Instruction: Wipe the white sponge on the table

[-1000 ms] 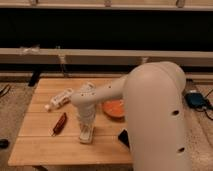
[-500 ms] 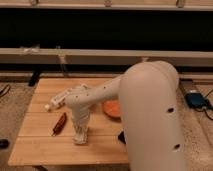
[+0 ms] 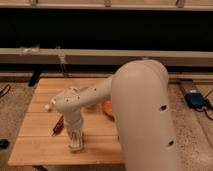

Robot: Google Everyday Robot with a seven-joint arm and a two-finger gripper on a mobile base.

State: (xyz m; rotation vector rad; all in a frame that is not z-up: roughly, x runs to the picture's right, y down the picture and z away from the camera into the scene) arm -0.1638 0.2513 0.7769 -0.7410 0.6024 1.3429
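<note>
Directly under pincer (image 3: 75, 139), white sponge (image 3: 75, 147), resting on table (image 3: 35, 145) near front edge

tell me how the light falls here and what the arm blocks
Camera view: warm, dim light, with the table the brightest area and the band behind it almost black; the arm covers the right side and part of the orange bowl; the gripper points down at the table's front part.
</note>
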